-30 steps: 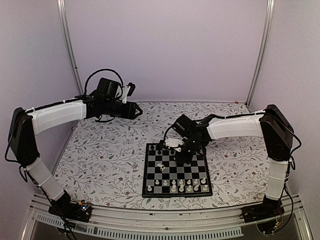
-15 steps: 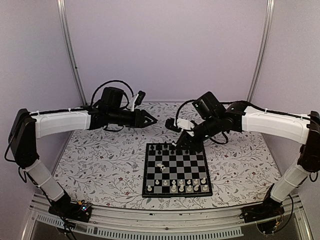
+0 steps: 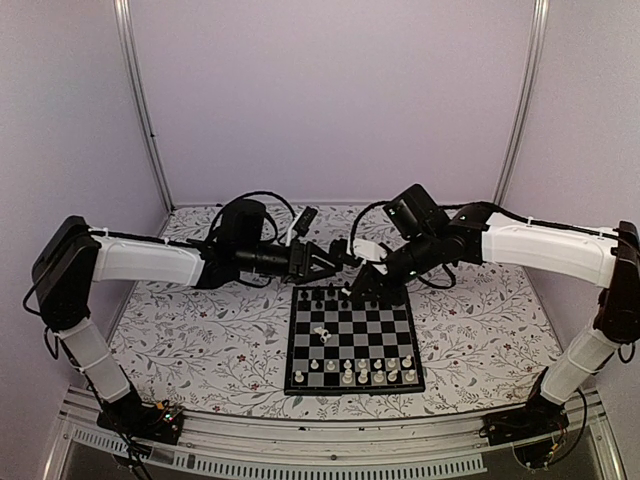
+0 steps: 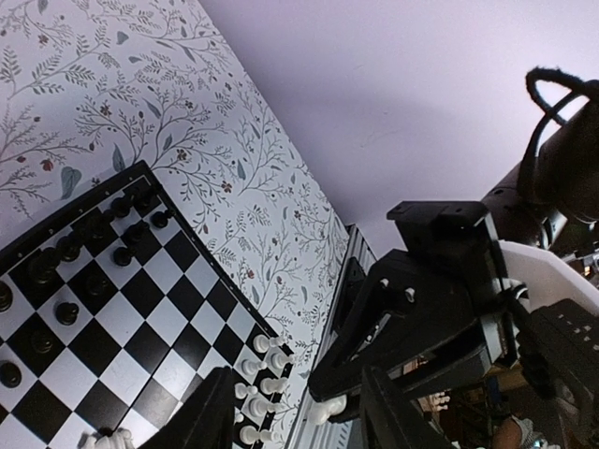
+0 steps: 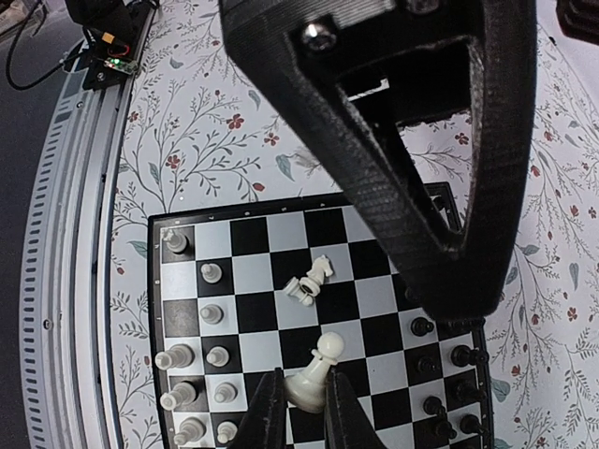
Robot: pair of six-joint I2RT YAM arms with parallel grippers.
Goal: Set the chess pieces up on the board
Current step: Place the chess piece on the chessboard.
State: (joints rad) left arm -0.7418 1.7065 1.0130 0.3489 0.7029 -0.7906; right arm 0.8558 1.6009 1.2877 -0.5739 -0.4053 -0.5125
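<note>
Your left tool (image 3: 330,262) now reaches to the middle of the far side, just beside the right tool (image 5: 303,398); a second ago it hung well off to the left. The right tool was low over the board (image 3: 372,338) then and now sits raised above the board's far edge. Its fingers are clamped on a cream-white piece (image 5: 314,372), round-headed with a flared foot. The left tool's fingers stand wide apart with nothing between them. That reads as a hand-over in the making, or as a piece lifted for re-placing; I cannot tell which.

You are partway through the set-up. Black men (image 3: 328,295) crowd the far rows and white men (image 3: 358,372) the near rows. A white knight (image 5: 323,268) lies toppled mid-board.

The chessmen are smooth moulded plastic, tiny and likely slippery. The board is flat and glossy. The surface (image 3: 200,320) looks like matte cloth printed with leafy sprigs. The tools' fingers are ridged black plastic.
</note>
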